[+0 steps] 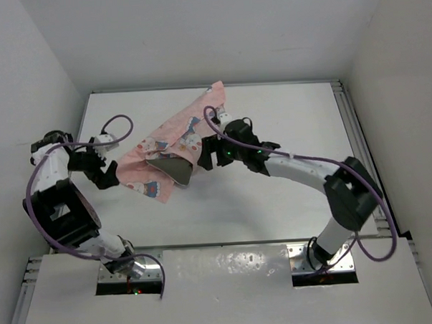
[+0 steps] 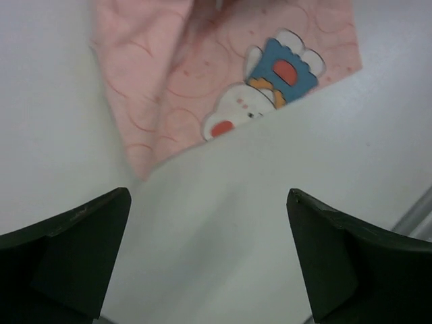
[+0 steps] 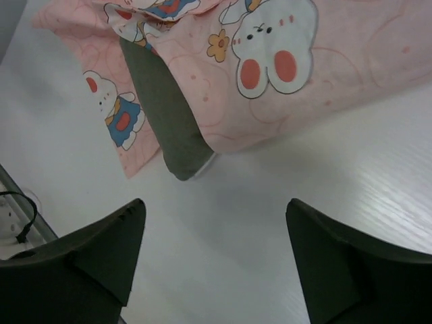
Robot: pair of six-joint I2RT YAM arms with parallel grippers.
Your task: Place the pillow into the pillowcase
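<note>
The pink rabbit-print pillowcase (image 1: pixel 180 133) lies crumpled at the middle back of the white table, one corner reaching toward the back edge. The olive-grey pillow (image 1: pixel 172 168) sits partly inside it, its near end sticking out of the opening. In the right wrist view the pillow (image 3: pixel 165 118) shows as a grey strip emerging under the pillowcase (image 3: pixel 337 81). My right gripper (image 1: pixel 205 157) is open and empty just right of the pillow's end (image 3: pixel 214 206). My left gripper (image 1: pixel 110 176) is open and empty beside the pillowcase's left corner (image 2: pixel 208 197), with the pillowcase (image 2: pixel 202 74) ahead of it.
The white table (image 1: pixel 289 195) is walled on the left, back and right. A metal rail (image 1: pixel 354 127) runs along its right edge. Purple cables loop around both arms.
</note>
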